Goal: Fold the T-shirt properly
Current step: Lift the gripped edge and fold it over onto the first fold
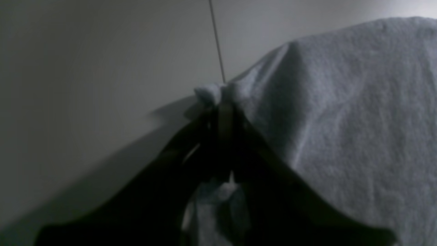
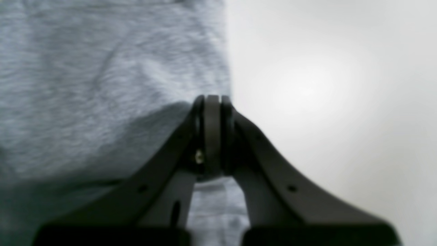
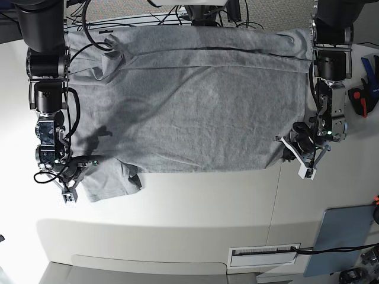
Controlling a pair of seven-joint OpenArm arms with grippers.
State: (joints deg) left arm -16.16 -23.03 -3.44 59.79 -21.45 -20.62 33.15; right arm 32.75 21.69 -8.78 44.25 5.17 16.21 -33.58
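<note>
The grey T-shirt [image 3: 195, 106] lies spread flat across the white table [image 3: 177, 201], plain side up, with one sleeve bunched at the lower left. In the base view my left gripper [image 3: 285, 149] sits at the shirt's lower right corner. The left wrist view shows that gripper [image 1: 223, 94] shut on a small bunch of the shirt [image 1: 358, 119]. My right gripper [image 3: 83, 168] is at the lower left sleeve. In its wrist view the right gripper [image 2: 212, 99] is shut at the edge of the shirt [image 2: 102, 85], with cloth running under the fingers.
A red-handled tool [image 3: 358, 97] and a blue object [image 3: 370, 65] lie at the right edge. A grey-blue panel [image 3: 343, 236] rests at the lower right. Cables [image 3: 177, 15] run along the back. A seam [image 3: 275, 201] crosses the table.
</note>
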